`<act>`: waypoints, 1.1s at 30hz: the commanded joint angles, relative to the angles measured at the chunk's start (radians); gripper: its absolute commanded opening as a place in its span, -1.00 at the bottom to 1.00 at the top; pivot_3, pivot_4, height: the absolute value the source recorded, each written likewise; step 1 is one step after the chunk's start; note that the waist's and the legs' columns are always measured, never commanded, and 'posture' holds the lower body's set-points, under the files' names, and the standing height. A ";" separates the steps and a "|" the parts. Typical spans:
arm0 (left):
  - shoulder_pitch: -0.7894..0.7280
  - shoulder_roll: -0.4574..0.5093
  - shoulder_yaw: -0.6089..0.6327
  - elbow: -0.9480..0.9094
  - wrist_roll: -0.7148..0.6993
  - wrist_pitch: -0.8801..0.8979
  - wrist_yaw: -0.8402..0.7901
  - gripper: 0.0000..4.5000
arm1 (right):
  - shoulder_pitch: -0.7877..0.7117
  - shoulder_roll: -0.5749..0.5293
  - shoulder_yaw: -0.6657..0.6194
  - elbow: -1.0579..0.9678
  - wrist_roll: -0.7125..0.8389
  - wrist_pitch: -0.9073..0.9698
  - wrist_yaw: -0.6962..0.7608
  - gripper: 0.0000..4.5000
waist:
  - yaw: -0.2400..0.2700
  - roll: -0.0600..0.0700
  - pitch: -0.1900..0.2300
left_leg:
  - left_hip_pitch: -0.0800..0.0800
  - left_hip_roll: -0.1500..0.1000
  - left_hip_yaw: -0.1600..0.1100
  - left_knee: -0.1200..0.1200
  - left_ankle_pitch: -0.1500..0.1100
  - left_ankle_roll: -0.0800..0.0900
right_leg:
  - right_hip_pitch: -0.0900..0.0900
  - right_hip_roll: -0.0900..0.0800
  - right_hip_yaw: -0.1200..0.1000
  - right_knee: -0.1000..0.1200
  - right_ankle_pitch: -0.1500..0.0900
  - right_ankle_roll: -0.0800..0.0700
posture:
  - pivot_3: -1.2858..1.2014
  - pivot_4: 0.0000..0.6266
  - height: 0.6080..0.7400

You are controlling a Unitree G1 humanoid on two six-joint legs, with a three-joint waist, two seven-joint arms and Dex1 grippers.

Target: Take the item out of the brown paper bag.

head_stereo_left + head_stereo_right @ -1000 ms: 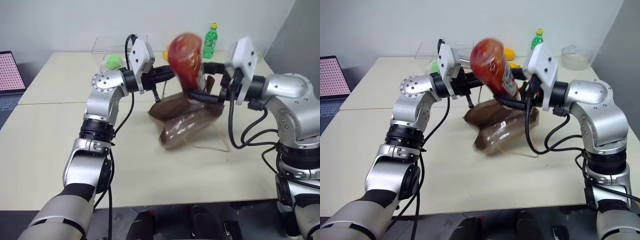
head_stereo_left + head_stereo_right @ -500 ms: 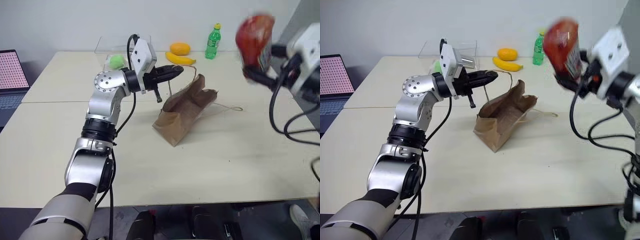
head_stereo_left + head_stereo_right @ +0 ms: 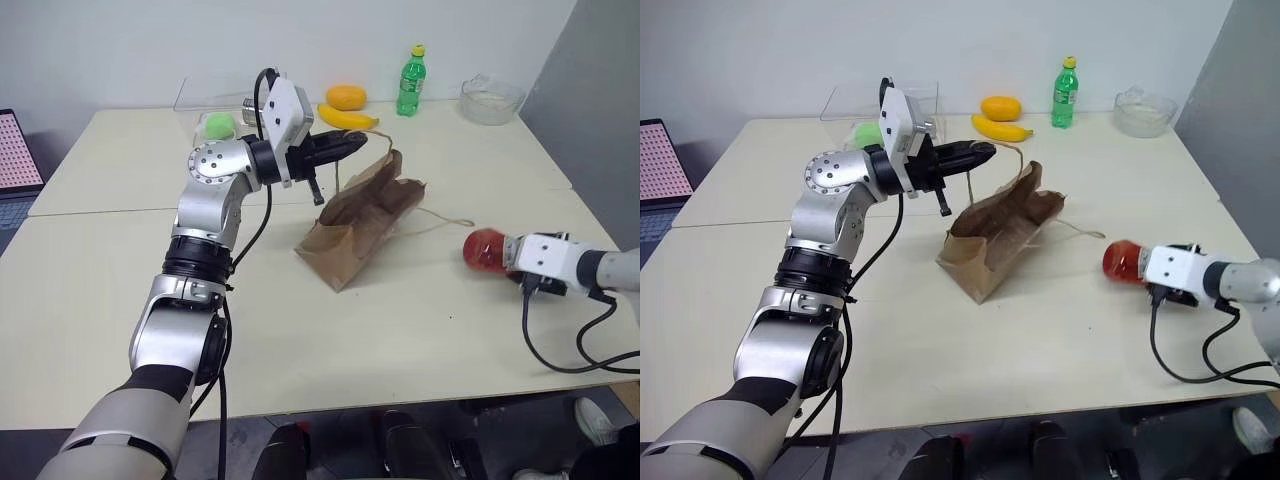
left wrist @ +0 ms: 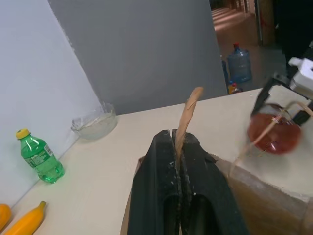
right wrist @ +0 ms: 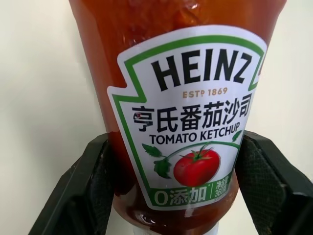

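Beside the brown paper bag (image 3: 995, 232), your right gripper (image 5: 171, 181) has lowered the clamped ketchup bottle (image 3: 1124, 262); extraction done; left gripper (image 4: 177, 147) pinches a handle (image 4: 188, 110).

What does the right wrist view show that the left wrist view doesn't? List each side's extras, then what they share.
Right wrist view adds: the label print, readable as Heinz tomato ketchup, and the right gripper clamped on both sides of the bottle.
Left wrist view adds: the left gripper shut on the bag handle, plus the green soda bottle, banana and glass bowl.
Shared: the ketchup bottle, out of the bag.
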 commanded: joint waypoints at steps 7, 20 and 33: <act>-0.014 0.010 0.013 -0.035 -0.002 -0.005 0.009 -1.00 | -0.004 -0.040 -0.028 -0.074 -0.024 -0.022 0.067 0.99 | 0.003 0.000 0.000 | 0.000 0.000 -0.001 0.000 0.000 0.000 | 0.001 0.000 0.000 0.000 0.000 0.000 | 0.03 -0.52 1.00; 0.003 0.100 0.012 0.025 0.032 0.034 0.004 -1.00 | 0.187 0.390 -0.354 -0.894 0.619 0.712 -0.176 0.99 | 0.012 -0.001 0.000 | 0.000 0.001 -0.003 0.000 0.000 0.000 | 0.001 0.001 -0.002 0.001 0.000 0.000 | 0.03 -0.52 1.00; 0.096 0.193 0.056 -0.114 0.015 0.240 0.062 0.52 | 0.111 0.518 -0.183 -0.921 0.592 0.733 -0.379 1.00 | 0.022 0.000 -0.001 | 0.000 0.001 -0.004 0.000 0.000 0.000 | 0.001 0.001 -0.002 0.001 0.000 0.000 | 0.03 -0.52 1.00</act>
